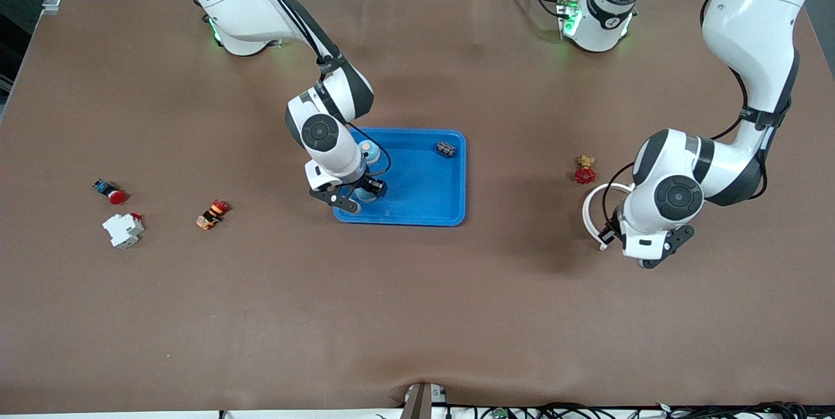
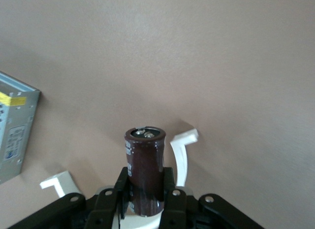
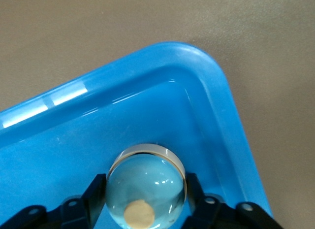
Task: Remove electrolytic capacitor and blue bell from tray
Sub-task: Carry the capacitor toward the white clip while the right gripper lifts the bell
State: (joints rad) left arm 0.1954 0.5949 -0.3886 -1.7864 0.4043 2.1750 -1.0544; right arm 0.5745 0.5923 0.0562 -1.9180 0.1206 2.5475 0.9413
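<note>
A dark brown capacitor (image 2: 144, 165) stands upright between the fingers of my left gripper (image 2: 145, 177), which is shut on it. That gripper (image 1: 652, 254) hangs over the table at the left arm's end, beside a white open ring (image 1: 590, 210); the hand hides the capacitor in the front view. A pale blue domed bell (image 3: 146, 182) with a tan button sits in the blue tray (image 1: 424, 213), in the corner nearer the front camera at the right arm's end. My right gripper (image 1: 365, 194) is down in the tray, a finger closing in on each side of the bell.
A second pale blue bell (image 1: 370, 151) and a small dark part (image 1: 446, 149) also lie in the tray. A red valve (image 1: 585, 172) sits near the left arm. A red button (image 1: 111, 192), a white breaker (image 1: 122, 230) and an orange part (image 1: 212, 213) lie toward the right arm's end. A metal box (image 2: 15, 130) shows in the left wrist view.
</note>
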